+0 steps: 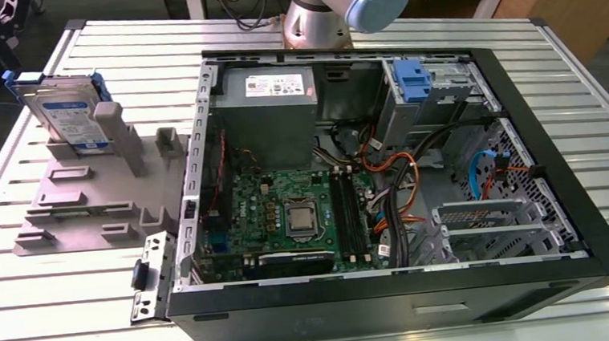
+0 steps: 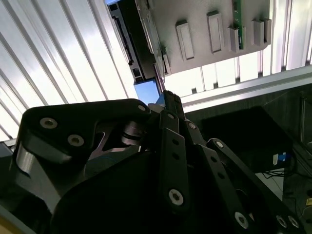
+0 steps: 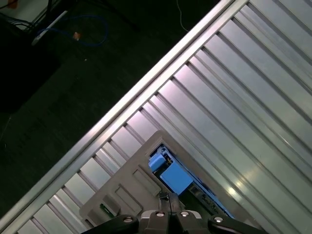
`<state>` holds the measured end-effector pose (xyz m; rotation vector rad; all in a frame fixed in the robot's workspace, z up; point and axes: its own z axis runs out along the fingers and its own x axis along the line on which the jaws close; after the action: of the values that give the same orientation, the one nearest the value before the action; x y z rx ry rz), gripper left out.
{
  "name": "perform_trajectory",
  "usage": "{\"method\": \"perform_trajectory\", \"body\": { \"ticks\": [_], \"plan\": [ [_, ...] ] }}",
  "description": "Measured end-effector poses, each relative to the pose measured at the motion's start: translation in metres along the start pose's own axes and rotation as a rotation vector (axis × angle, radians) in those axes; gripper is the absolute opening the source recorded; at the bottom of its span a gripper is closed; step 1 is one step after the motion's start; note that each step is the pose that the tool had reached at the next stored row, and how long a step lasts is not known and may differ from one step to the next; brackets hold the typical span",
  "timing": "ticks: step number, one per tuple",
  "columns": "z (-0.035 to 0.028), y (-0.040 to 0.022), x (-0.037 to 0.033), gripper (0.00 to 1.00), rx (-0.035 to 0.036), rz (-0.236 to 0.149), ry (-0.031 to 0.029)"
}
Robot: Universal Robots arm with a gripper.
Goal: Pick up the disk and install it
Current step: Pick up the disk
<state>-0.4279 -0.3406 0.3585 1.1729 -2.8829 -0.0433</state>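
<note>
Standing upright: flat, silver, blue-edged disk (image 1: 66,113).

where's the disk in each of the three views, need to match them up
Exterior view: the disk stands upright in the grey holder, to the exterior view's left of the computer case.
Second wrist view: the disk shows edge-on, dark with blue carrier, beside the holder.
First wrist view: its blue carrier end sits against the holder.
Shared landmark: the grey holder.
</note>
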Motion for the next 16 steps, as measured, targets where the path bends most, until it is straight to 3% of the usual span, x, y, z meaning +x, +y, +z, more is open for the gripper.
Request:
{"method": "perform_trajectory", "body": {
  "ticks": [16],
  "plan": [
    [0.0001,0.0,0.0,0.11,0.0004,-0.025,0.0009]
  ]
}}
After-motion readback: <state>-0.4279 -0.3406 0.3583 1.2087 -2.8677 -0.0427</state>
